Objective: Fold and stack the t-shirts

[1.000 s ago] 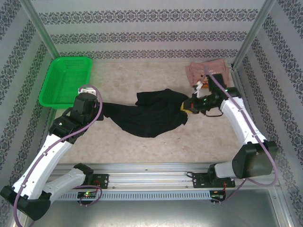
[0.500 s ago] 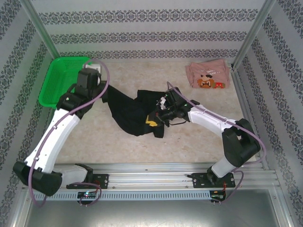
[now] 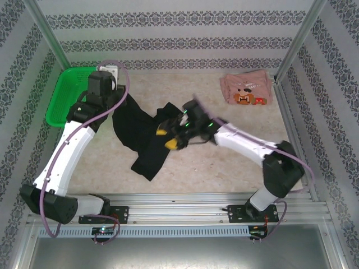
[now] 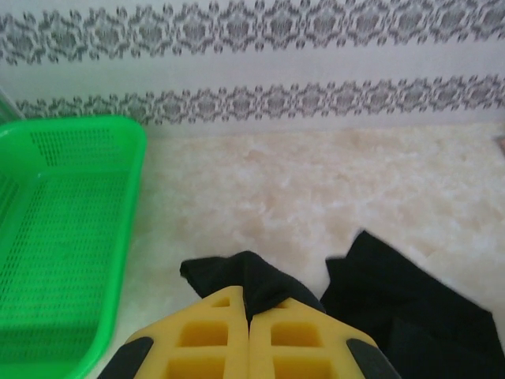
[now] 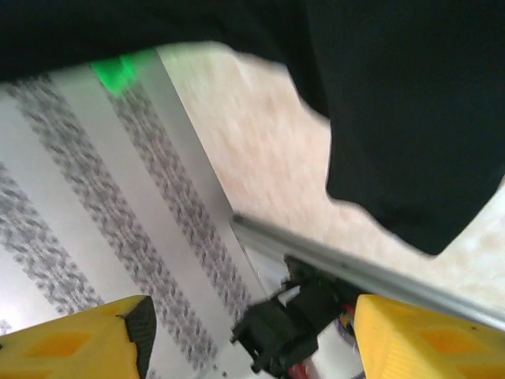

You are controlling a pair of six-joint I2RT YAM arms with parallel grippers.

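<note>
Across the left half of the desk [image 3: 224, 162], a black t-shirt [image 3: 134, 137], pulled into one long slanting band: far end up by the green basket [image 3: 59, 109] at far left, near end trailing toward the middle of the near edge. Long axis therefore far-left to near-centre, square to neither side. In the far right corner, well apart, a pink t-shirt [image 3: 247, 89], lying compact, print upward.

At the band's far-left end, the left end effector [image 4: 248, 316]: pads pressed together, pinching a fold of the black cloth, just beside the basket. Partway along the band's right edge, the right end effector [image 3: 166, 138]: fingers spread, nothing between them in the wrist view, black cloth hanging above and beyond the pads.

Judged from this: black t-shirt not yet laid flat, folding proper not begun. Pivotal relation: loose tail lying near and slightly left of the right end effector, closer to that arm than to the left one, itself busy at the opposite end. Likely next: reach with the right for a hem or corner of that tail, then draw apart along the long axis to open the cloth out.
</note>
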